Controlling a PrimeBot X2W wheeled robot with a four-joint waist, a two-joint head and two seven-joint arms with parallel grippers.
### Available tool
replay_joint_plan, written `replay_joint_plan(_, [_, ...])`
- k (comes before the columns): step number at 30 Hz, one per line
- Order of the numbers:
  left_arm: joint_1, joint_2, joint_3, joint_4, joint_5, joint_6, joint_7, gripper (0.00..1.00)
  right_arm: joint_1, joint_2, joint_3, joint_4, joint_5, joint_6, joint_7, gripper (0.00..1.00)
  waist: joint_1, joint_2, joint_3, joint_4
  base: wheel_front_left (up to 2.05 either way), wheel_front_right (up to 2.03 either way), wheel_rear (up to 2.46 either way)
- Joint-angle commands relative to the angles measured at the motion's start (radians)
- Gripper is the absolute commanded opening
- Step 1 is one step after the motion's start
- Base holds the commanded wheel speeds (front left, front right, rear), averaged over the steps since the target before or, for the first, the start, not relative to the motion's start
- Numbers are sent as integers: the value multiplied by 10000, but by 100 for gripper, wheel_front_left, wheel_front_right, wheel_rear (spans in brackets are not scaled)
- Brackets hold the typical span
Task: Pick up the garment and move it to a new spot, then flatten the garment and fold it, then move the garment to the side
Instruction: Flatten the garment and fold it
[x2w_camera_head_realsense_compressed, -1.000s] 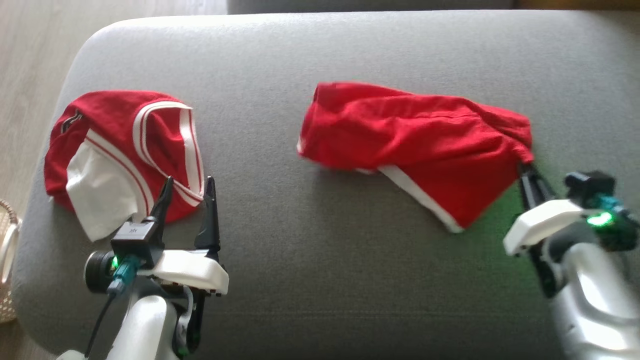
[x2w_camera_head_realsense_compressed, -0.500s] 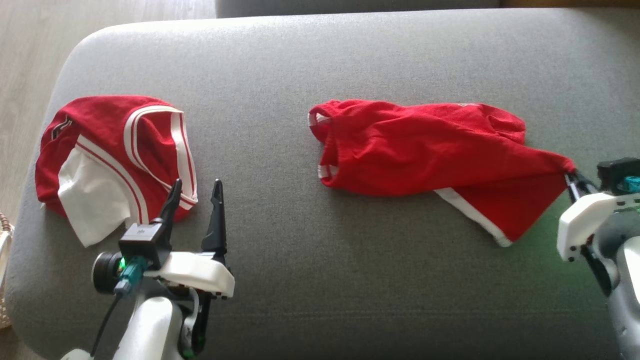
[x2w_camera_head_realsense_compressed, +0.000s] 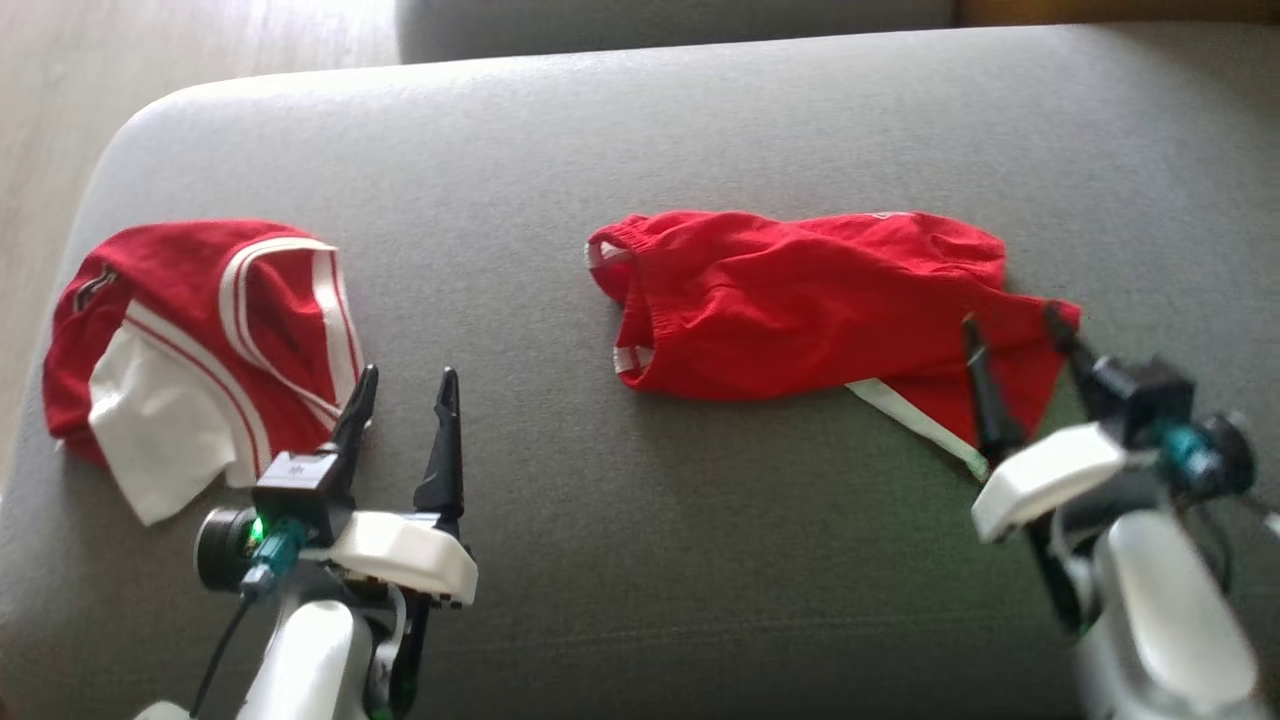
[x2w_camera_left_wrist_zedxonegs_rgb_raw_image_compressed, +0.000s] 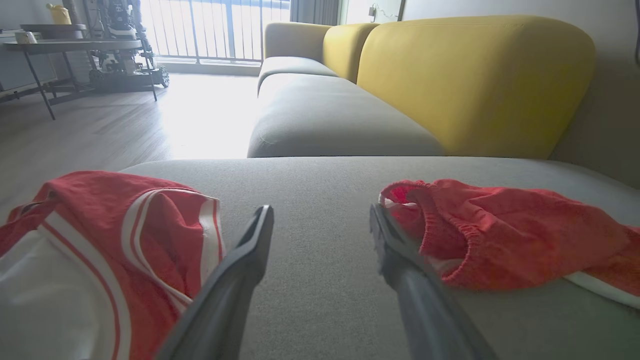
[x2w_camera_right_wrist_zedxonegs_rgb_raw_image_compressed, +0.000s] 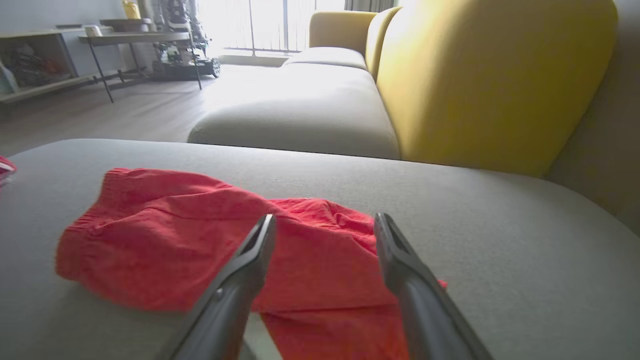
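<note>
From the head, the red garment (x2w_camera_head_realsense_compressed: 800, 300) lies crumpled mid-right on the grey cushion (x2w_camera_head_realsense_compressed: 640, 560), the right pincer (x2w_camera_head_realsense_compressed: 1010, 318) spread wide and empty over its right end, the left pincer (x2w_camera_head_realsense_compressed: 409, 372) equally wide and empty beside a red-and-white garment (x2w_camera_head_realsense_compressed: 200, 340); both wrist views show parted fingers gripping nothing.

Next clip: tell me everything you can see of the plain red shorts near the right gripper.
The red shorts look like soft knit fabric, with a gathered elastic waistband at the robot's left end and white trim along the near hem. They lie crumpled on the grey cushion. The open right gripper frames their right end; contact cannot be told.
</note>
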Motion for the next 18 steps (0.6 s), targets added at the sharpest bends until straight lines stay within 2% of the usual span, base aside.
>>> replay_joint_plan(1, [-161,67,325,-301,85,-44,-122,100,-16,48,200,-413,68,-2,-137,100,0,-1,1,-125,0,0,0])
replay_joint_plan(8, [-307,141,-103,80,376,-454,-122,100,833,522,548,-1372,280,-2,-464,100,0,-1,353,-851,0,0,0])
replay_joint_plan(14, [-1051,213,-919,849,782,-1083,-103,100,718,604,722,-1634,241,-2,-533,100,0,-1,811,-1510,0,0,0])
replay_joint_plan(18, [-1851,331,-1250,1585,952,-1312,115,100,575,620,800,-1714,150,-2,-560,100,0,-1,1144,-1947,0,0,0])
